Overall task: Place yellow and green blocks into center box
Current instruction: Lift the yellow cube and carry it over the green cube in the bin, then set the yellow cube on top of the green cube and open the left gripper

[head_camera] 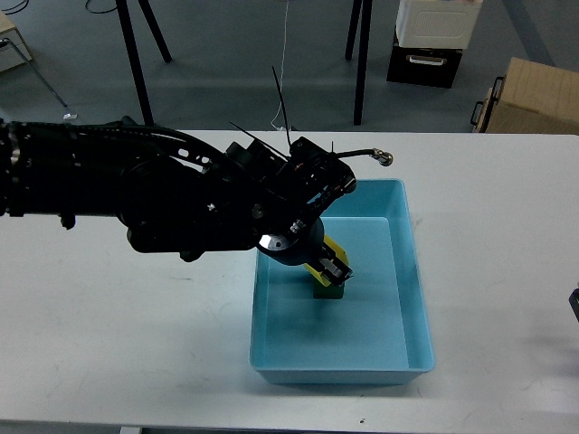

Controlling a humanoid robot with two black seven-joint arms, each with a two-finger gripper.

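My left arm reaches from the left across the table and over the light blue box [412, 298]. My left gripper [330, 268] is shut on the yellow block [327, 258] and holds it inside the box's outline, right above the green block [329, 291]. The green block lies on the box floor and is mostly hidden by the gripper and the yellow block. I cannot tell whether the yellow block touches the green one. Only a small dark bit of my right arm [574, 303] shows at the right edge; its gripper is out of view.
The box stands in the middle of the white table [118, 344]. Behind the table are black stand legs [136, 63], a hanging cable, a dark crate [423, 63] and a cardboard box [529, 95] on the floor.
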